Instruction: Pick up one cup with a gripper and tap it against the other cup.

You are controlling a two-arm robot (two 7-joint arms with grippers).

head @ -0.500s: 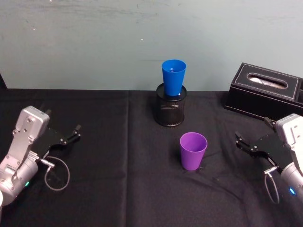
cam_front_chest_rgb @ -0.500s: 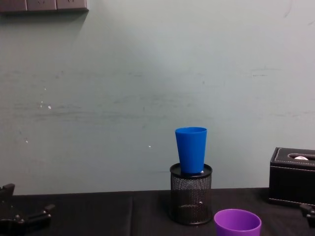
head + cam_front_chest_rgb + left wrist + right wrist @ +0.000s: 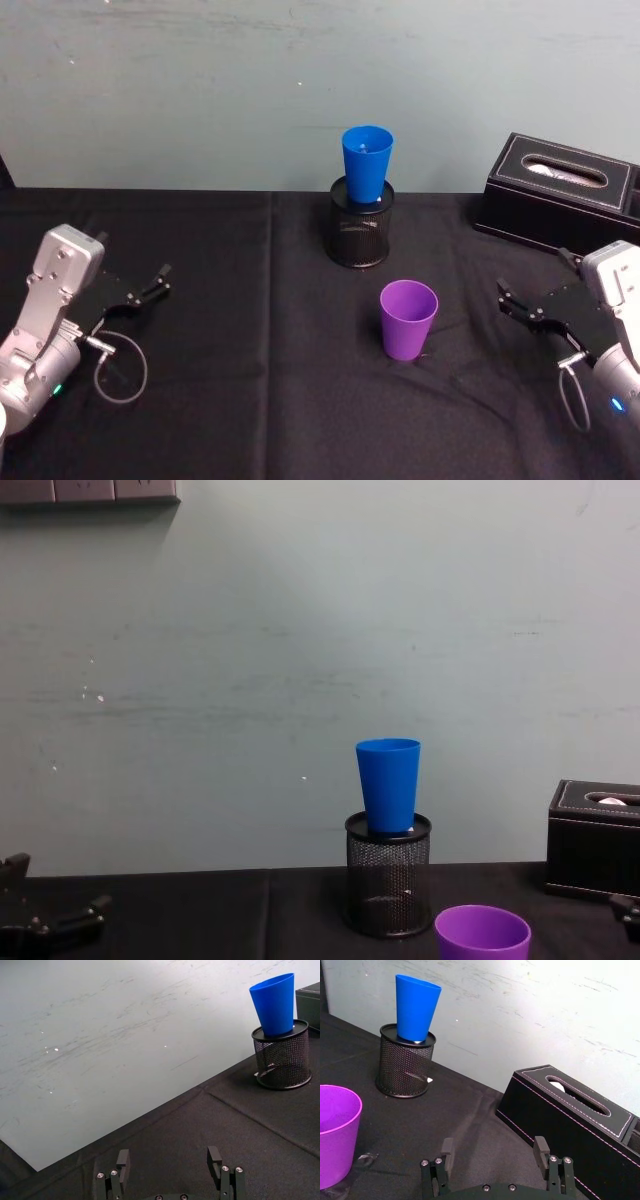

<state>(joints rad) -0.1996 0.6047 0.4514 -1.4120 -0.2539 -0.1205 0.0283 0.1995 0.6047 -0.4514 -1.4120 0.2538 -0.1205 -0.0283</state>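
Black cloth: plain purple tapered cup, upright; right claw near, left claw farther, both spread, empty.

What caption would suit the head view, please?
Left tool and right tool, open, flank purple cup; blue cup atop mesh holder.

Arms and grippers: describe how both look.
Both match: the left gripper and right gripper are black, two-fingered, with silver screws, on pale silver-grey arms. A thin cable loops under each wrist, beside a small lit indicator.
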